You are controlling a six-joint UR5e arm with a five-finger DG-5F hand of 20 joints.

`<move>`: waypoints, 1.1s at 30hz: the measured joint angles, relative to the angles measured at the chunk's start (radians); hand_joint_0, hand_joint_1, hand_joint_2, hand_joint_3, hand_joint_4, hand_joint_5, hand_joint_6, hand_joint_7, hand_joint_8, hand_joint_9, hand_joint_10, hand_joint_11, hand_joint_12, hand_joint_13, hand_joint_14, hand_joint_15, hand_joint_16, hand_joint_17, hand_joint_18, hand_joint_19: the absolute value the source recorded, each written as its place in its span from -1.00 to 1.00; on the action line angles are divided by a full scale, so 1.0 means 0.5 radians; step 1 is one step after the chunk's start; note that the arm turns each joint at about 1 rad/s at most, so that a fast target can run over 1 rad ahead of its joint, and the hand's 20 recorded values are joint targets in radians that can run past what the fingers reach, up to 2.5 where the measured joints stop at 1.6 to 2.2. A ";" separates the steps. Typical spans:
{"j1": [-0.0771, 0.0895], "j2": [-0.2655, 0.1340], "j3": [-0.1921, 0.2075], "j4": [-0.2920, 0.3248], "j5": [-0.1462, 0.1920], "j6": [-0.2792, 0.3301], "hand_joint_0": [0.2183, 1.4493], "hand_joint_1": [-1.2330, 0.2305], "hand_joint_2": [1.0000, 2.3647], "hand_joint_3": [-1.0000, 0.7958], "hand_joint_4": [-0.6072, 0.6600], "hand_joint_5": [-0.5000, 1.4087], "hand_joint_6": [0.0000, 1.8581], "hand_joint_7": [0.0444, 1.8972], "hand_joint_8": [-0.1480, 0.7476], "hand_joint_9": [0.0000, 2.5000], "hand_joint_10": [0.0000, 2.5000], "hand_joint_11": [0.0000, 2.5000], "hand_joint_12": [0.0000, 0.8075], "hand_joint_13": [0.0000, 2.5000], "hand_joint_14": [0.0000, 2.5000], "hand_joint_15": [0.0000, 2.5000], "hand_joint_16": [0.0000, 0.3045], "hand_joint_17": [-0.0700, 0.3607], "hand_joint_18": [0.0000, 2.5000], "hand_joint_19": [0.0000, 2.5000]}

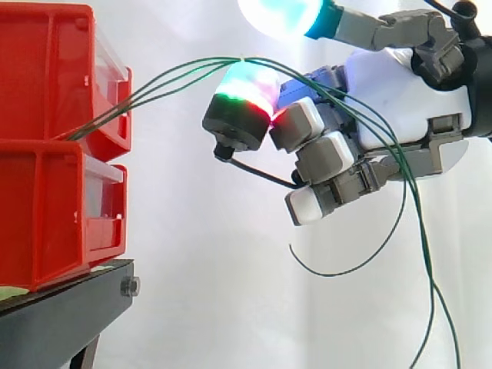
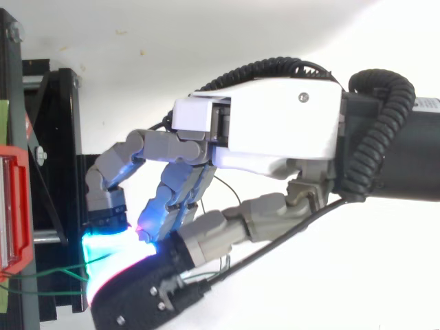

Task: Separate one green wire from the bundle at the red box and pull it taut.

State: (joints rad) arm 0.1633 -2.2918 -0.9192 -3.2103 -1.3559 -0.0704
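Green wires (image 1: 177, 73) out of the upper red bin (image 1: 46, 77), bunched over a lit fingertip (image 1: 246, 96), then trailing slack past the palm. Hand (image 1: 419, 84) half-curled, nothing pinched yet. Thumb tip (image 1: 280, 15) raised clear above the bundle, probably poised to close on a single strand.

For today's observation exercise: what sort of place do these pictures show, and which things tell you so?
Probably a robotics lab test bench: red bins on a black stand, a white curtain behind, and a robot hand at a bundle of green wires.
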 measured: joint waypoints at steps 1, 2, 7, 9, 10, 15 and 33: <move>0.000 0.000 0.000 0.000 0.000 -0.001 -0.42 0.09 -1.00 -0.44 0.18 -0.63 -0.14 0.18 -0.04 -0.15 -0.98 -0.37 -0.14 -0.10 -0.98 -0.44 -0.67 -0.15 -0.32 -0.55; 0.000 0.000 0.000 0.000 0.000 -0.002 -0.39 0.00 -0.99 -0.39 0.18 -0.63 -0.14 0.22 -0.04 -0.14 -0.98 -0.36 -0.15 -0.10 -0.98 -0.44 -0.67 -0.16 -0.32 -0.55; -0.001 0.000 0.001 -0.001 0.000 -0.005 -0.39 -0.18 -0.98 -0.22 0.22 -0.65 -0.08 0.25 -0.02 -0.16 -0.98 -0.36 -0.13 -0.10 -0.98 -0.44 -0.67 -0.15 -0.31 -0.56; -0.001 0.000 0.001 -0.001 0.000 -0.006 -0.39 -0.21 -0.97 -0.17 0.22 -0.65 -0.06 0.25 -0.02 -0.16 -0.98 -0.36 -0.14 -0.10 -0.98 -0.44 -0.67 -0.15 -0.31 -0.56; -0.001 0.000 0.001 -0.001 0.000 -0.006 -0.39 -0.22 -0.97 -0.14 0.21 -0.65 -0.05 0.23 -0.01 -0.16 -0.98 -0.35 -0.14 -0.10 -0.98 -0.44 -0.67 -0.16 -0.31 -0.56; 0.000 0.000 0.009 -0.005 0.000 -0.006 -0.41 -0.20 -0.98 -0.25 0.23 -0.64 -0.04 0.21 -0.03 -0.16 -0.98 -0.36 -0.15 -0.10 -0.98 -0.43 -0.67 -0.15 -0.30 -0.56; -0.001 0.000 0.022 -0.016 0.000 -0.027 -0.40 -0.17 -0.97 -0.11 0.24 -0.63 -0.05 0.31 0.00 -0.13 -0.98 -0.35 -0.13 -0.09 -0.98 -0.44 -0.67 -0.15 -0.30 -0.56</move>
State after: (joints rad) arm 0.1630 -2.2918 -0.9081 -3.2183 -1.3560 -0.0839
